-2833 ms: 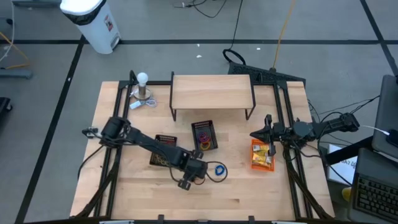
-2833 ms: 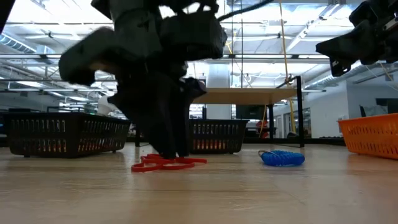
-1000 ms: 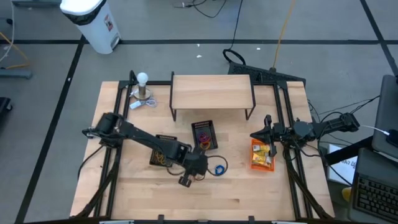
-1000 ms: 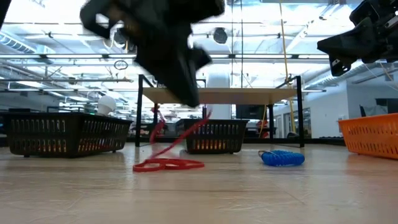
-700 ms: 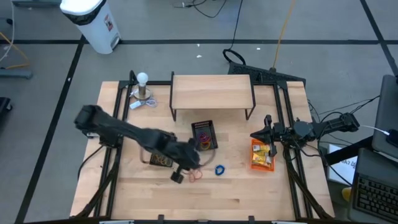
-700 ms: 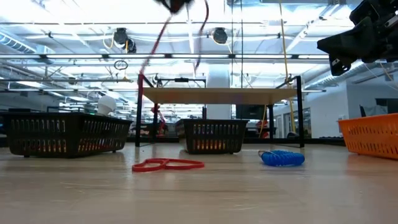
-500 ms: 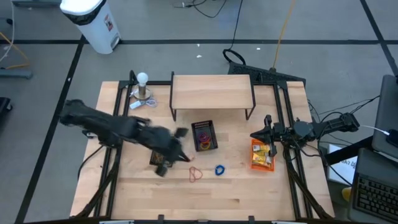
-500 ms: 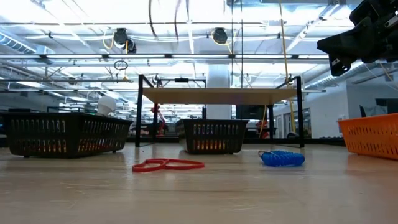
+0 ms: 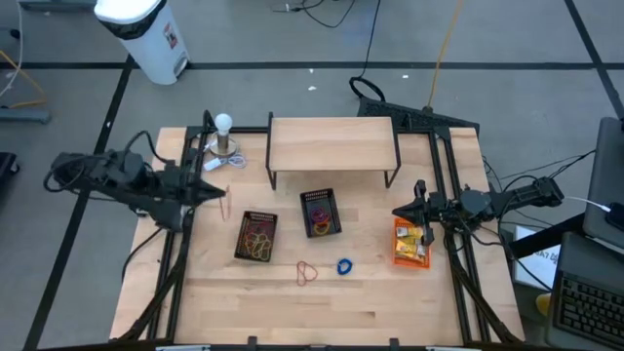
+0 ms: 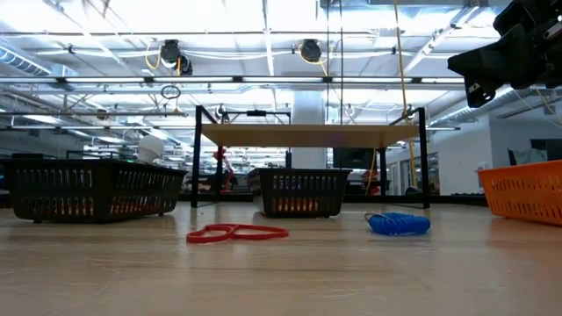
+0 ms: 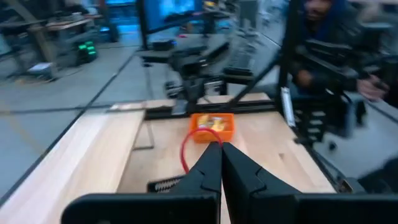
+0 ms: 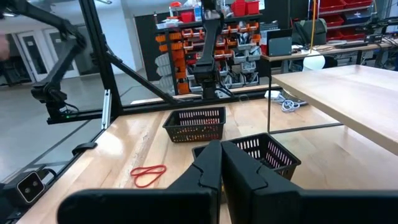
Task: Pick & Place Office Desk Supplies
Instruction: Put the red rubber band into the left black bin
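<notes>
My left gripper [image 9: 220,191] hangs above the table's left edge, shut on a thin red rubber band [image 11: 186,149]; that band shows as a short red line [image 9: 226,202] in the high view. A second red rubber band [image 9: 307,273] lies flat on the table beside a blue coil [image 9: 344,265]. Two black baskets [image 9: 257,236] [image 9: 320,213] hold more bands. An orange basket [image 9: 410,242] holds yellow packets. My right gripper [image 9: 396,211] waits shut above the orange basket's far end. My left gripper pinches the red band between its two fingertips [image 11: 219,149], at one spot of its loop [image 11: 208,132]. The fingers point about level, toward the table's right side. The band curves off the tips and hangs slack, clear of the table.
A wooden shelf [image 9: 331,146] stands at the table's far side, and a white ball on a metal stand [image 9: 224,132] sits at the far left. Bare wood lies along the near edge. A person sits beyond the table's right side [image 11: 323,37].
My left gripper has risen from beside the blue coil and swung back toward the table's left edge, tipping from pointing down to about level. It closed on one red band and carried it up clear of the table. The other red band stayed where it lay.
</notes>
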Robot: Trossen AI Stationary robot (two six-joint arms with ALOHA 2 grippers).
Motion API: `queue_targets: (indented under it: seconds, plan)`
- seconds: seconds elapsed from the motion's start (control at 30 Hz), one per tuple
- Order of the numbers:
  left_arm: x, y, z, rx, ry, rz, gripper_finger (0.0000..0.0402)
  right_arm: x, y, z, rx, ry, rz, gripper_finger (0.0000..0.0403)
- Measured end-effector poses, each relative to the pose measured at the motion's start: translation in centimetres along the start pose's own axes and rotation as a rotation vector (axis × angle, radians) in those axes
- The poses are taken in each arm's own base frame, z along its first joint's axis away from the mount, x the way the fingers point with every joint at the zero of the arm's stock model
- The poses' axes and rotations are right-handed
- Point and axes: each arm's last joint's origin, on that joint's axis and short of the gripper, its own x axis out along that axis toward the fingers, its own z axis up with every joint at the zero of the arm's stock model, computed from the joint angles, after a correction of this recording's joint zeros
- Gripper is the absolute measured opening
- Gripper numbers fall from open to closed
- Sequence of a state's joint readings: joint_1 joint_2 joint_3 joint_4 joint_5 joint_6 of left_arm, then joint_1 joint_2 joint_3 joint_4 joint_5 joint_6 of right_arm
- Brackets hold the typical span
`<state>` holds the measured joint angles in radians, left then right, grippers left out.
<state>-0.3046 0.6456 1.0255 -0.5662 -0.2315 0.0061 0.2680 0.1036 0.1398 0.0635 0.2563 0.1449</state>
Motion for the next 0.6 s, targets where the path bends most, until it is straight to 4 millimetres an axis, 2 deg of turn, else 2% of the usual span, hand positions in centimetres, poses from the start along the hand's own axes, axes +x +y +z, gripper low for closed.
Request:
queue_targets:
  seconds: [0.23, 0.43, 0.53, 0.6]
  plan:
    - [-3.3, 1.0, -6.8, -0.117, -0.105, 0.089, 0.0000, 0.0, 0.0, 0.1, 0.002, -0.009, 0.001, 0.0000]
    - [-3.4, 1.1, -11.4, -0.154, -0.188, 0.118, 0.0000, 0.0, 0.0, 0.3, 0.016, -0.033, 0.005, 0.0000]
    - [-3.1, 1.2, -13.9, -0.130, -0.163, 0.175, 0.0000, 0.0, 0.0, 0.3, 0.010, -0.035, 0.003, 0.0000]
    - [-2.7, 1.1, -14.5, -0.145, -0.175, 0.190, 0.0000, 0.0, 0.0, 0.3, 0.010, -0.035, 0.003, 0.0000]
